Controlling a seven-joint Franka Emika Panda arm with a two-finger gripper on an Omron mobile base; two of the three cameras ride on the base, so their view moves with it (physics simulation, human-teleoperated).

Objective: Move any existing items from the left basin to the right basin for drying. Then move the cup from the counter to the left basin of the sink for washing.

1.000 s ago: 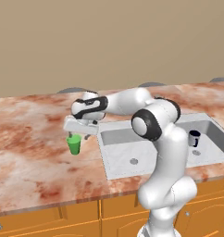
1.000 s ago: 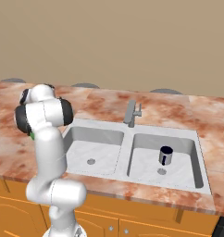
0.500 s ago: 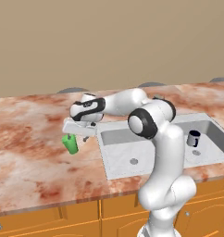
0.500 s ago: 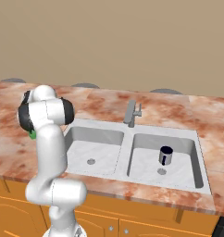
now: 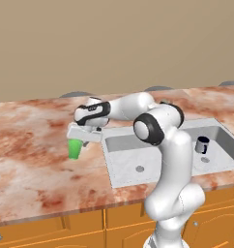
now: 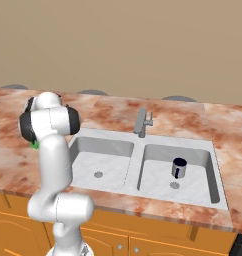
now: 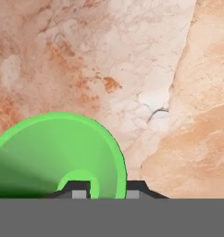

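From the left base view, the tool (image 5: pixel 79 137) is gripping the cup (image 5: pixel 74 148) over the counter (image 5: pixel 27 164); the right base view is revealing a dark mug (image 6: pixel 178 168) sitting in the right basin (image 6: pixel 200 157).

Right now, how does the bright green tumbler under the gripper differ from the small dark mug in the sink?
The bright green tapered tumbler sits at the gripper over the mottled stone counter; the small dark mug stands free in the right basin. The tumbler is plain and handleless, while the mug seems to have a handle. The tumbler narrows downward; the mug looks straight-sided. Both are upright and open-topped.
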